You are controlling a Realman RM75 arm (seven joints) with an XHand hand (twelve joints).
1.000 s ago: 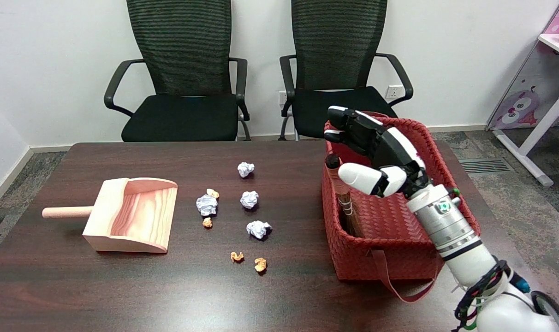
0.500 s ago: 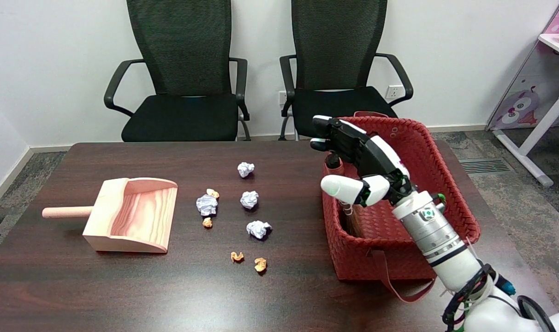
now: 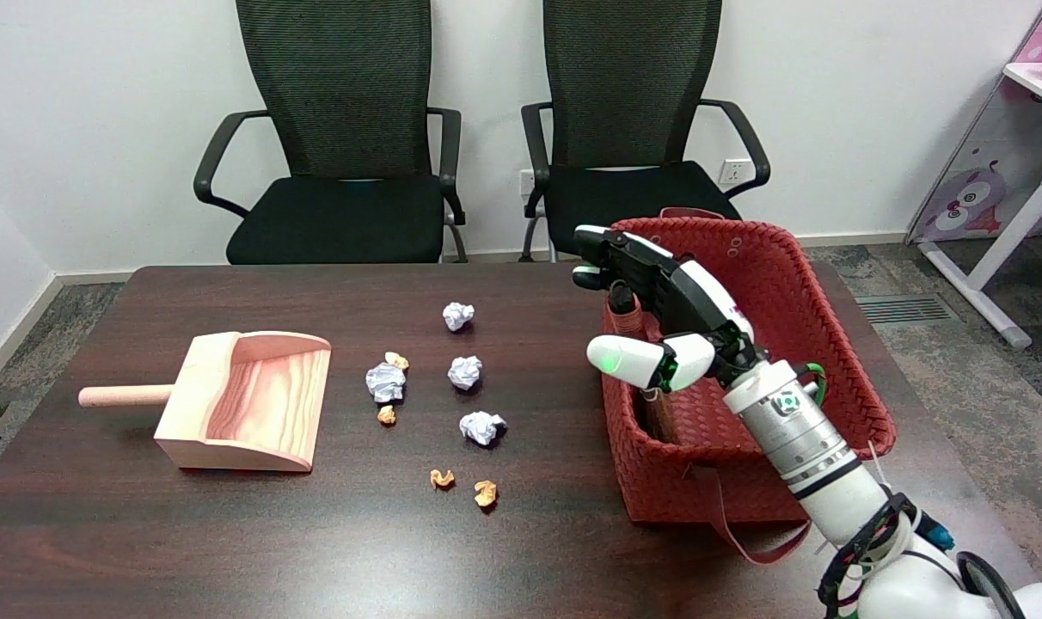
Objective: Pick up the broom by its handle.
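Far left of the frame, a pale wooden dustpan (image 3: 246, 400) sits on the dark table (image 3: 229, 533), its round handle pointing left. Moving toward the middle, white paper balls (image 3: 467, 372) and small orange scraps (image 3: 485, 493) lie scattered across the tabletop. Behind the table at the top of the frame stand two black office chairs (image 3: 340, 129), side by side.

Now right of centre: a red woven basket (image 3: 830, 378) on the table, a strap hanging off its near wall. The broom (image 3: 650, 404) stands inside it against the left wall, dark handle tip poking up at the rim, bristles down in the basket's left corner.

And here's the right hand (image 3: 658, 301), reaching in from the lower right, hovering over that left rim. Its fingers (image 3: 603, 245) stretch out left past the handle tip, the white thumb jutting left below, apart from them. The handle top sits right under the palm, but nothing is wrapped around it: the hand is spread and grasping nothing. Whether it touches the handle, I cannot tell.
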